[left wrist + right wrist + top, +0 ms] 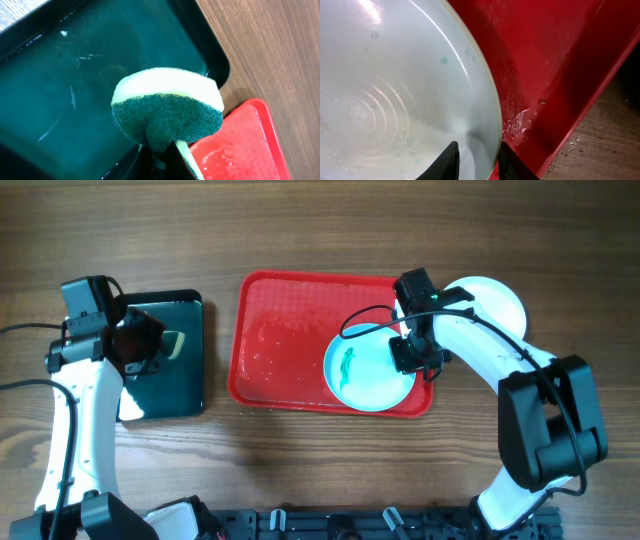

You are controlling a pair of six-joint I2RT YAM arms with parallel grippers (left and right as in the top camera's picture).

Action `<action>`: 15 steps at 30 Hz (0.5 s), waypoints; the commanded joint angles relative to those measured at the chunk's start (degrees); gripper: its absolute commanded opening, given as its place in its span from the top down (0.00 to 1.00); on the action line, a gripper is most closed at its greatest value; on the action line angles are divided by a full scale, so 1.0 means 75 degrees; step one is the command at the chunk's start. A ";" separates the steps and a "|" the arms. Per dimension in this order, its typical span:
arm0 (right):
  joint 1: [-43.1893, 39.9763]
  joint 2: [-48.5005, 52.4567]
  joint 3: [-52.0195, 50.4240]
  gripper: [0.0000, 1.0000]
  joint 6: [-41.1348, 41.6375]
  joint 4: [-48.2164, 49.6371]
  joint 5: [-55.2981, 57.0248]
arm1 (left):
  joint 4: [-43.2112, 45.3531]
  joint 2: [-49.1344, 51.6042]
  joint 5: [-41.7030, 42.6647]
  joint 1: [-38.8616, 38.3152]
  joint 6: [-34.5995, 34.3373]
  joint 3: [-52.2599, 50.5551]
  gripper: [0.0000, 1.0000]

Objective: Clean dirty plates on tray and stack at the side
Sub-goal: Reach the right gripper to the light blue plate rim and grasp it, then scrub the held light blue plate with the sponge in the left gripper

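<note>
A pale turquoise plate (365,375) with a small green smear lies in the right front part of the red tray (270,330). My right gripper (418,358) is at the plate's right rim. In the right wrist view its fingers (480,161) straddle the rim of the plate (395,90), one inside and one outside, closing on it. A white plate (500,298) lies on the table right of the tray, partly hidden by my right arm. My left gripper (160,345) is shut on a green-and-yellow sponge (167,107) over the black tray (60,90).
The glossy black tray (170,395) holds dark liquid and sits left of the red tray, with a narrow gap of table between them. The red tray's floor (545,60) is wet with droplets. Its corner shows in the left wrist view (240,145).
</note>
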 commanded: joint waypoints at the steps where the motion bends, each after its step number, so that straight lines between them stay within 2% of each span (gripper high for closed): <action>1: 0.0003 0.0157 -0.0026 0.72 0.0224 -0.0015 -0.0286 | 0.0076 0.0052 0.0463 -0.0044 0.0017 -0.0041 0.96; 3: 0.0000 0.0160 -0.0207 0.68 0.0224 0.0268 -0.0283 | 0.0192 0.0052 0.0857 -0.0076 0.0396 -0.0041 0.96; 6: 0.0000 0.0160 -0.0565 0.68 0.0385 0.0682 -0.0283 | 0.0344 0.0052 0.1137 -0.0376 0.0621 -0.0041 0.96; 7: 0.0003 0.0160 -0.0618 0.71 0.0405 0.0720 -0.0283 | 0.0376 0.0052 0.1137 -0.0574 0.0624 -0.0041 0.96; 11: 0.0003 0.0160 -0.0618 0.94 0.0857 0.1046 -0.0621 | 0.0565 0.0052 0.1131 -0.1749 0.1265 -0.0041 0.96; 15: 0.0012 0.0160 -0.0618 0.96 0.1947 0.1437 -0.1352 | 0.0650 0.0114 0.1078 -0.2774 0.1425 -0.0044 0.96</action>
